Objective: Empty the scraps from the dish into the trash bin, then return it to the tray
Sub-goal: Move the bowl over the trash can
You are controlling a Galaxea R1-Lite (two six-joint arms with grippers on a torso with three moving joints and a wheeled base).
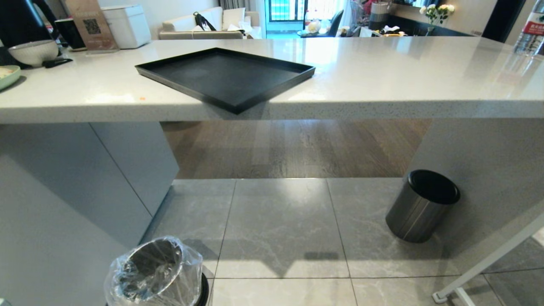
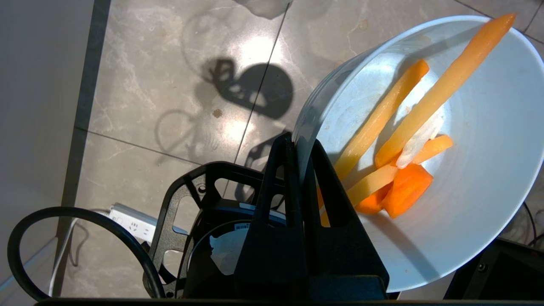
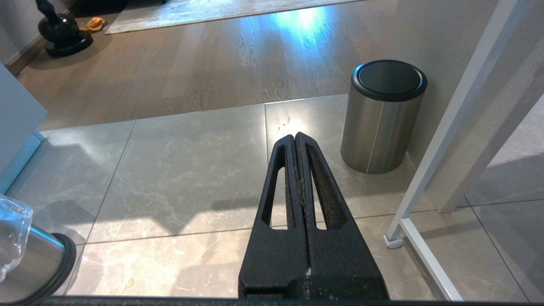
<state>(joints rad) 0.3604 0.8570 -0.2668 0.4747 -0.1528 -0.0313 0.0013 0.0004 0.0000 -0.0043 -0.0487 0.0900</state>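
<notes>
Now our left gripper (image 2: 299,146) pinches the dish (image 2: 476,204) rim (scraps (image 2: 395,170) inside), not over the trash bin (image 1: 155,272).

A pale speckled stone countertop (image 1: 382,80) spans the head view. At its far left end stand a grey-white ceramic bowl (image 1: 33,52), a wide pale-green plate (image 1: 7,76) and a brown card with a QR code (image 1: 91,25). A dark-grey metal cylinder with a black top (image 1: 420,206) sits on the grey marbled floor tiles (image 1: 280,229), and a white power strip (image 2: 134,221) lies on them too
</notes>
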